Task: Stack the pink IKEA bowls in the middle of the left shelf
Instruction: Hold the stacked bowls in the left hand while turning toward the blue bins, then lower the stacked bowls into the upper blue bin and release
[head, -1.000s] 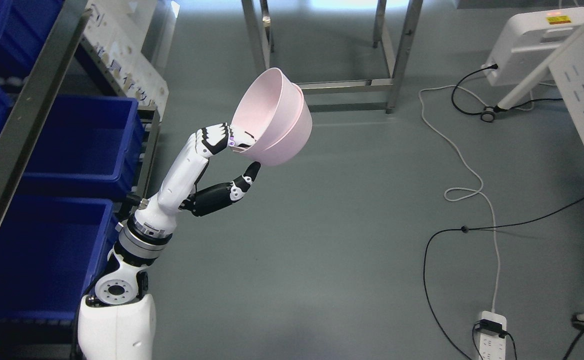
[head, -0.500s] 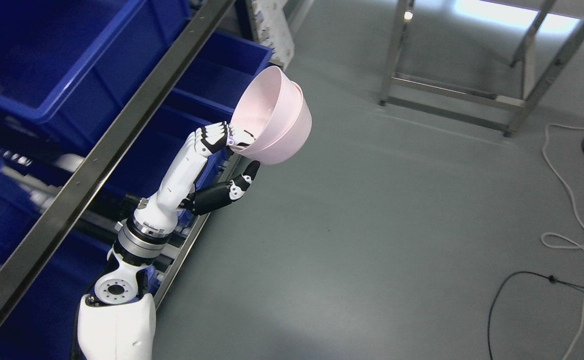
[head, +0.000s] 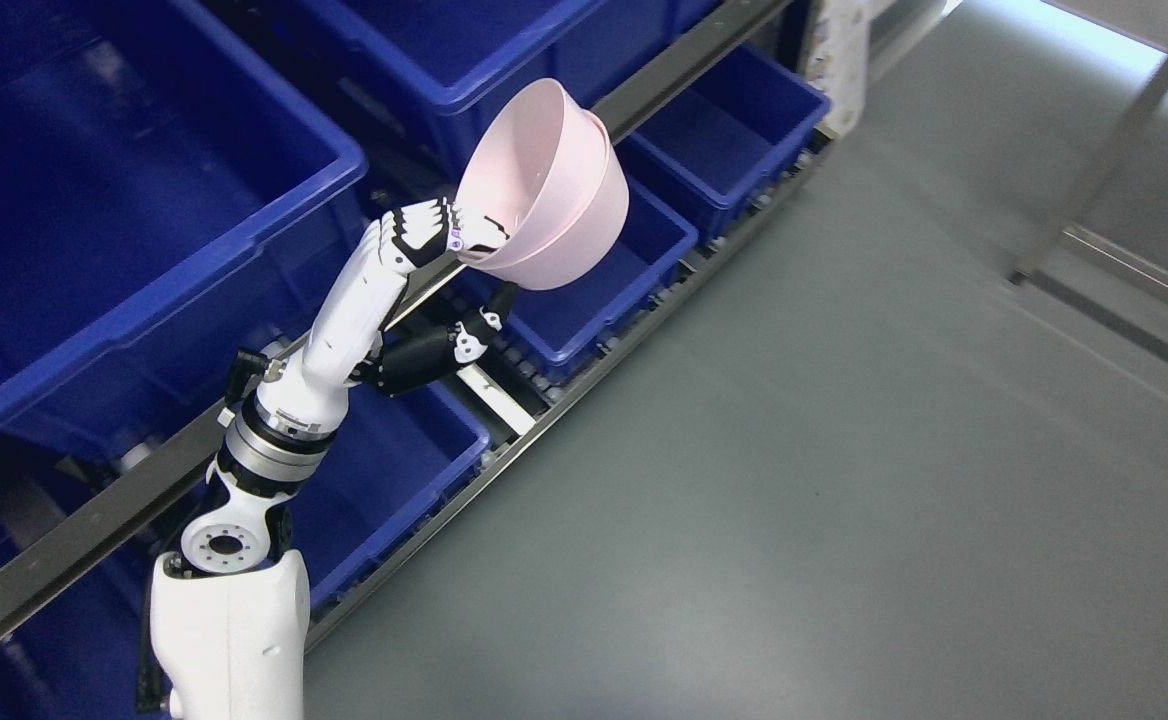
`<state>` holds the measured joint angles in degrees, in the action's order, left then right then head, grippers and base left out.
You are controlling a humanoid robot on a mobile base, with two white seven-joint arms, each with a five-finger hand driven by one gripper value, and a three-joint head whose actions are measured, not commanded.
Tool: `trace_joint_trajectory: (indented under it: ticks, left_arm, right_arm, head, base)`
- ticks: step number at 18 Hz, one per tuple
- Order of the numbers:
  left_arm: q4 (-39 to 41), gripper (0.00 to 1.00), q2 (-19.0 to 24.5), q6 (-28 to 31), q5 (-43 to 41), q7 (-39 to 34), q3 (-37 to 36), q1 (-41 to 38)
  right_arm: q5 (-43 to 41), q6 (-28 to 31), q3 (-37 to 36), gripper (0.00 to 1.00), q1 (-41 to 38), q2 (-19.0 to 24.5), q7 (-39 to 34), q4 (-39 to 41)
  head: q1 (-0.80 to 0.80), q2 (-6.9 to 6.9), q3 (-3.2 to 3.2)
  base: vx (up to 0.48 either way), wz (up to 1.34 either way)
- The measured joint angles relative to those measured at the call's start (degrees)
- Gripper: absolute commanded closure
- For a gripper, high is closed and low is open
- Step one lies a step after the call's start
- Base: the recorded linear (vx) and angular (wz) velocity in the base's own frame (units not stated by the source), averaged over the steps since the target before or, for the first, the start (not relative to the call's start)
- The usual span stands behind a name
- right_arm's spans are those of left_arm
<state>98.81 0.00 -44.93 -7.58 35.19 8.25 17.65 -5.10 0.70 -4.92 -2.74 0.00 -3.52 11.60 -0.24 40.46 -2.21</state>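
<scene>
Two nested pink bowls [head: 549,195] are held up in the air, tilted with the opening toward the upper left. My left hand [head: 464,275] is shut on them: the fingers [head: 424,235] clamp the rim and the thumb [head: 489,320] presses under the base. The arm rises from the lower left. Behind it stands a metal shelf [head: 94,530] with blue bins; a large bin [head: 134,200] sits on the middle level at upper left. The right hand is out of view.
Smaller blue bins [head: 734,130] sit on the lower shelf level, one directly below the bowls [head: 594,300]. Grey floor [head: 794,480] fills the right side. A metal frame leg [head: 1114,150] shows at the upper right.
The whole picture has swung toward the shelf, so the camera moved; blue bins now fill the left side. The hand still holds the bowls in the same pose, slightly higher in the picture.
</scene>
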Motion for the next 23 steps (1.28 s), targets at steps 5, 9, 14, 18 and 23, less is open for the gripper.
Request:
trace_joint_trajectory:
  ticks: [5, 9, 14, 18, 23]
  left_arm:
    - [0.17, 0.86, 0.71, 9.94, -1.08, 1.65, -0.17, 9.29]
    - [0.16, 0.85, 2.43, 16.9, -5.26, 3.72, -1.15, 14.77]
    - [-0.46, 0.85, 4.18, 23.58, -11.27, 7.29, -2.41, 18.66]
    - [-1.43, 0.85, 5.39, 28.22, -14.3, 11.17, -4.6, 21.44]
    - [-5.3, 0.84, 6.23, 31.3, -16.39, 13.69, -8.53, 25.75]
  right_arm:
    - [0.0, -0.04, 0.0, 0.0, 0.01, 0.0, 0.0, 0.01]
    - [0.0, -0.11, 0.0, 0.0, 0.01, 0.0, 0.0, 0.0]
    - [0.0, -0.4, 0.0, 0.0, 0.0, 0.0, -0.02, 0.0]
    - [0.0, -0.05, 0.0, 0.0, 0.0, 0.0, -0.02, 0.0]
    - [0.01, 0.01, 0.0, 0.0, 0.01, 0.0, -0.02, 0.0]
  head:
    - [0.0, 0.0, 0.0]
    - [0.0, 0.0, 0.0]
    - [0.0, 0.0, 0.0]
    - [0.0, 0.0, 0.0]
    - [0.0, 0.0, 0.0]
  base:
    - [0.043, 0.87]
    - [0.06, 0.58]
    - [0.04, 0.28]
    - [0.014, 0.07]
    - [0.017, 0.11]
